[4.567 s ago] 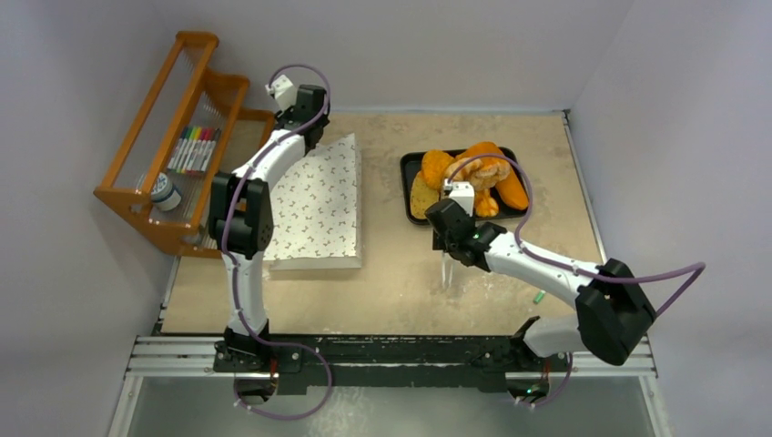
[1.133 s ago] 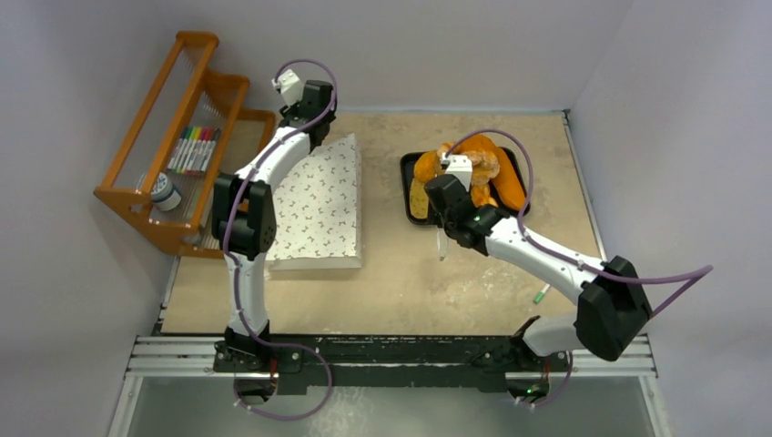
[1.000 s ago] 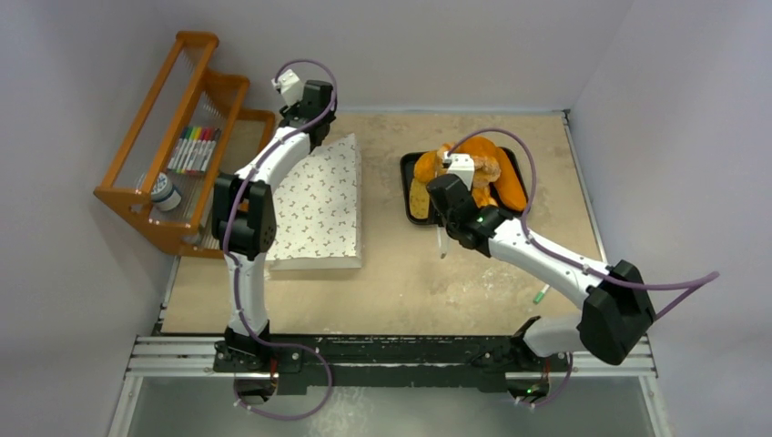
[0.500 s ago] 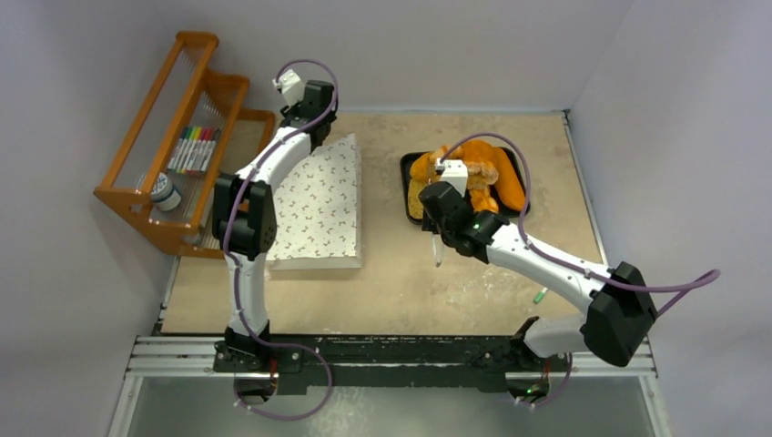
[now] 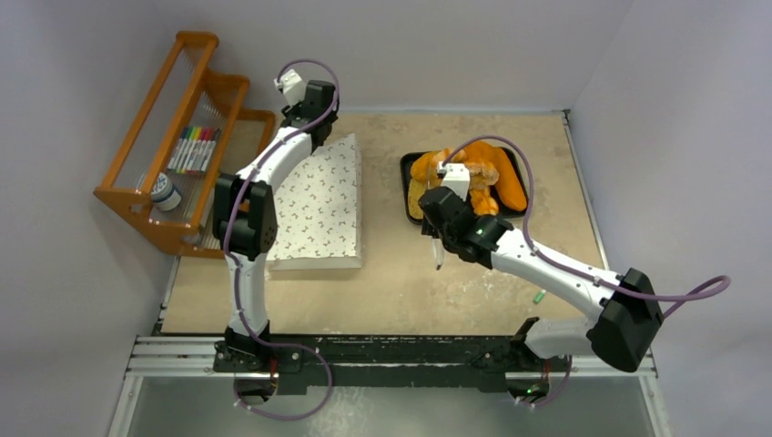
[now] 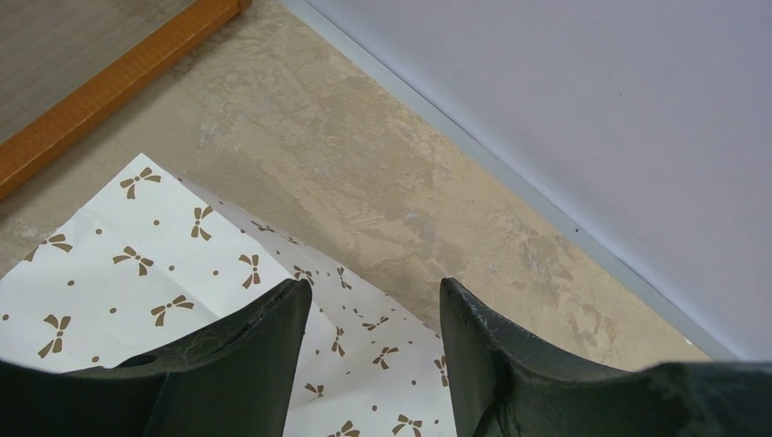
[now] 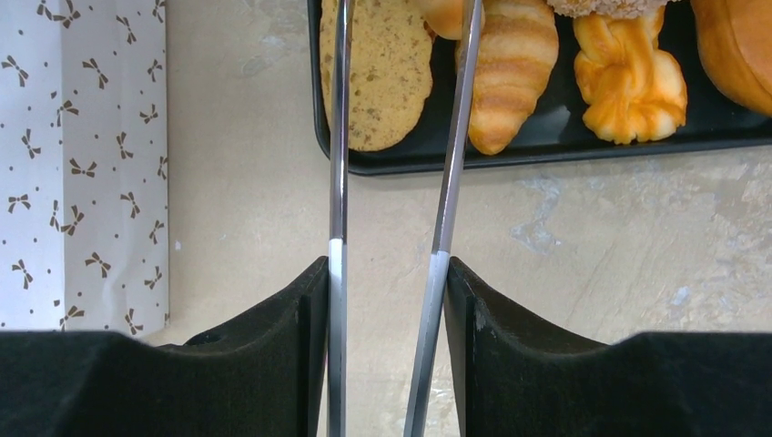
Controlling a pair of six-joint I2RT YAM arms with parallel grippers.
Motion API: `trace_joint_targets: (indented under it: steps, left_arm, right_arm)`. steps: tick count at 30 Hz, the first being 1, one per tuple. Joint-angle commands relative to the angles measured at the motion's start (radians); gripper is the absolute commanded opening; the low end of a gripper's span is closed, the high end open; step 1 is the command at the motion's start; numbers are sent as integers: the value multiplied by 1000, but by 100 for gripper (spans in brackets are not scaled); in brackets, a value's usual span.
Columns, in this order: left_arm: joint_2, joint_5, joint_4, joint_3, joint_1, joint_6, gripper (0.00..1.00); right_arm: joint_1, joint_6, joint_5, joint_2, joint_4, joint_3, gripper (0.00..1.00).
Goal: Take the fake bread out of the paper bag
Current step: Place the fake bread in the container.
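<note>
Now that my right gripper (image 7: pixel 387 273), clamped on empty metal tongs (image 7: pixel 339 137), has left the orange fake bread (image 7: pixel 510 64) on the black tray (image 7: pixel 546 150), my left gripper (image 6: pixel 373 291) hovers over the white bow-printed paper bag (image 5: pixel 319 200), likely emptied.

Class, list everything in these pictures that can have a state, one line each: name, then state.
left gripper: part open above the paper bag
right gripper: shut on the metal tongs
paper bag: lying on the table, far edge free
metal tongs: arms apart, tips beyond the wrist view
fake bread: out of the bag, piled on the black tray
black tray: flat on the table, full
</note>
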Motion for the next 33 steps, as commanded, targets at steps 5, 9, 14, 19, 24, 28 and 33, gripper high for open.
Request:
trace_joint_targets:
  steps: [5,9,14,19,24,28,33]
  left_arm:
    - [-42,-22,17,42,-5,7,55]
    - [-43,-19,22,37,-8,4,55]
    - [-44,-21,26,29,-10,6,55]
    - [-47,-22,32,21,-9,13,55]
    - [-46,-18,34,21,-10,11,55]
    - [-47,-18,37,21,-10,12,55]
    - [-44,-16,37,21,-10,9,55]
  right_arm:
    - [6,49,9,-42,-21,-5,48]
    - [-43,7,-30,-8,28,0,48]
    - [-75,-49,-29,57,62,64,48]
    - [-76,-85,-8,73,72,126,48]
    - [-76,-60,-18,89,55,121,48]
    - [-76,-45,-29,60,61,66,48]
    - [-76,-17,-17,28,48,25,48]
